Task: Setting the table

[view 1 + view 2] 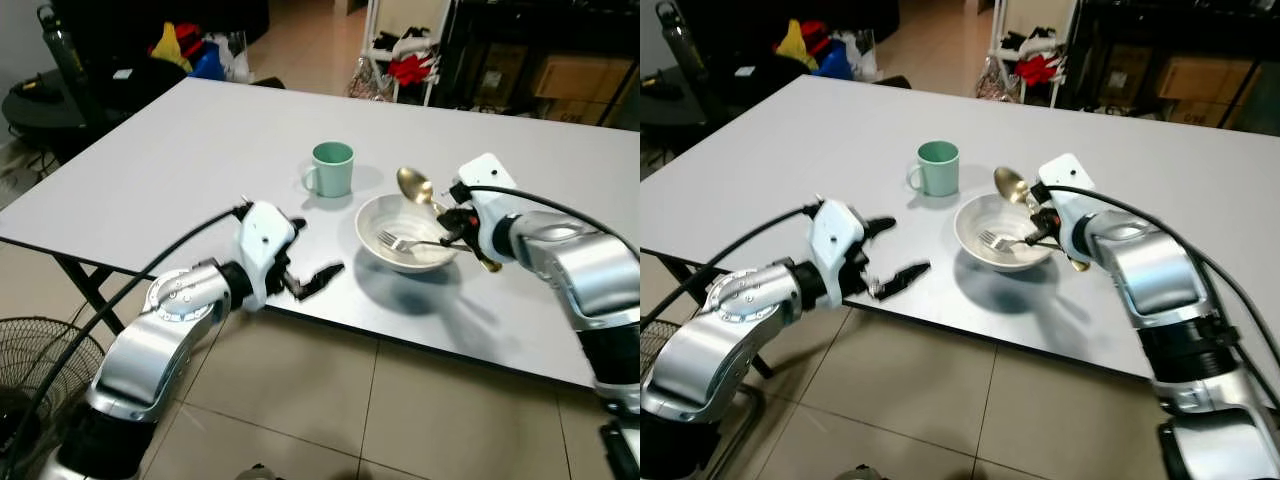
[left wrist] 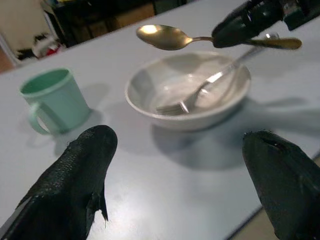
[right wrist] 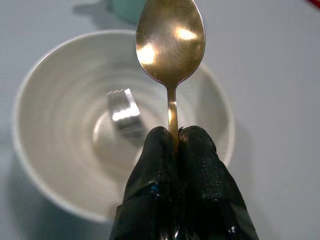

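The right gripper has the gold spoon pinched tight by its handle, fingers closed flat on the stem. The spoon's long axis runs from near right to far left, with the oval head pointing far left toward the mint green mug and the handle end trailing off to the right past the gripper. It hangs above the far right rim of the white bowl, not touching it. The head is polished brass-gold, hollow side up, catching two bright glints of light.

Inside the bowl lies a silver fork, tines down in the basin pointing left, handle leaning up over the right rim. The bowl is plain white with faint rings inside. The mug stands upright just beyond the bowl on the far left, handle turned left.

The left gripper hovers at the table's near edge, left of the bowl, its two black fingers spread wide and holding nothing.

The table is a broad pale grey top, matte, throwing soft shadows under bowl and mug. Beige floor tiles show below it. A black fan sits at the near left. Beyond the table are a dark cluttered corner with red, yellow and blue items and a white rack with red cloth.
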Motion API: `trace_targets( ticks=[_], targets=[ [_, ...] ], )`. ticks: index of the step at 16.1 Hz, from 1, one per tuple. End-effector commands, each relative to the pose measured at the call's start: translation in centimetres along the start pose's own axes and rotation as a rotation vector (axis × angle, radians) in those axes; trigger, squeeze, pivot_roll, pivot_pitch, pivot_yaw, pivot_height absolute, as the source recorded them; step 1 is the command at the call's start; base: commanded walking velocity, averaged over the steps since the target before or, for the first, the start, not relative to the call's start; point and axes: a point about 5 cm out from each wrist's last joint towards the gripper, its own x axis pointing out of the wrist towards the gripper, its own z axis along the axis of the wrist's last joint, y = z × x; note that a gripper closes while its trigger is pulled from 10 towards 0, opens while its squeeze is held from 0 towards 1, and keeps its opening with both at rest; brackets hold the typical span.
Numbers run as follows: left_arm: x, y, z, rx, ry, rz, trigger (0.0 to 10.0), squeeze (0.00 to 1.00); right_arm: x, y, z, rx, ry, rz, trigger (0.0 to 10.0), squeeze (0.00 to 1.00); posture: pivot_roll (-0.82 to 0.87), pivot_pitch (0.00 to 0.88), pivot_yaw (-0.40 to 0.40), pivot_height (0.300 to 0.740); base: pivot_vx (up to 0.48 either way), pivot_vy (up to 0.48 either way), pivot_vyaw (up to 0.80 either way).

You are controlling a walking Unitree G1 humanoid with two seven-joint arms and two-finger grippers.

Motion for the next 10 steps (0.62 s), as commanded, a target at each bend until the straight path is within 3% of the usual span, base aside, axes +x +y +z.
trace_targets(
  ticks=[1, 10],
  targets=[
    [-0.2, -0.3, 0.0, 0.002, 0.011, -0.022, 10.0, 0.0, -0.1, 0.7, 0.5, -0.017, -0.006, 0.06, 10.0, 0.0, 0.07, 0.0, 0.043, 0.74, 0.0, 0.0, 0.0],
    [-0.8, -1.7, -0.9, -0.02, 0.067, -0.105, 10.0, 0.0, 1.8, 0.9, 0.0, -0.037, 0.131, 0.099, 10.0, 0.0, 0.09, 0.0, 0.018, 0.74, 0.0, 0.0, 0.0]
  ],
)
